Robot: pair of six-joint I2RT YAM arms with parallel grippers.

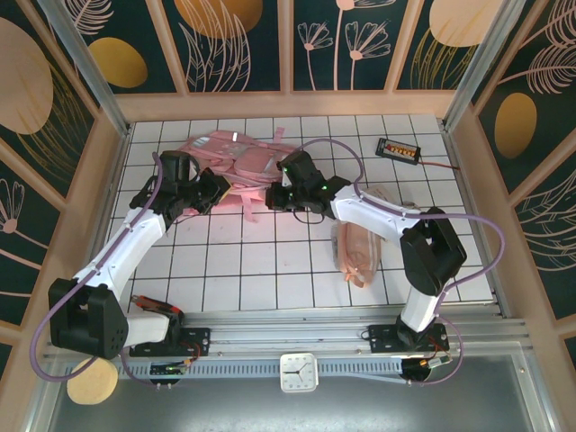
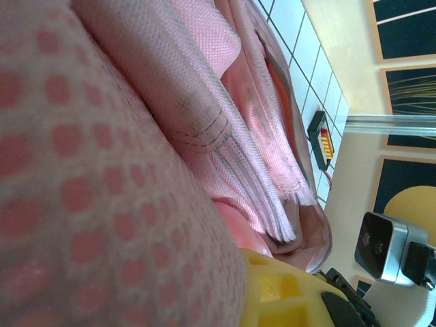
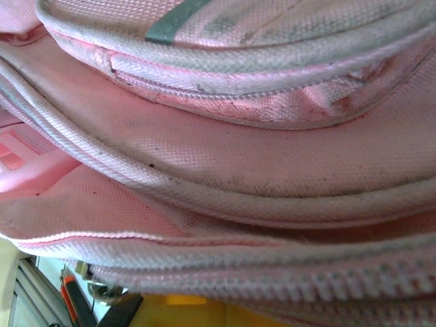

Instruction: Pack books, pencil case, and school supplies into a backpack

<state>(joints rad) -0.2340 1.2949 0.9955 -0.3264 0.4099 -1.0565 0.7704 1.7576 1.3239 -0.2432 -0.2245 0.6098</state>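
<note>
I saw the backpack (image 1: 236, 164) lying flat in the upper middle of the top view, its long axis running left to right and its straps trailing toward the bottom of the frame. It was pink woven cloth with white piping, rumpled and smudged grey. My left gripper (image 1: 214, 192) and right gripper (image 1: 273, 196) pressed into its lower edge, both with fingers together; I couldn't tell whether they pinched cloth.

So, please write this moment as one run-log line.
left pincer shut on backpack; right pincer shut on backpack; pencil case on table
</note>
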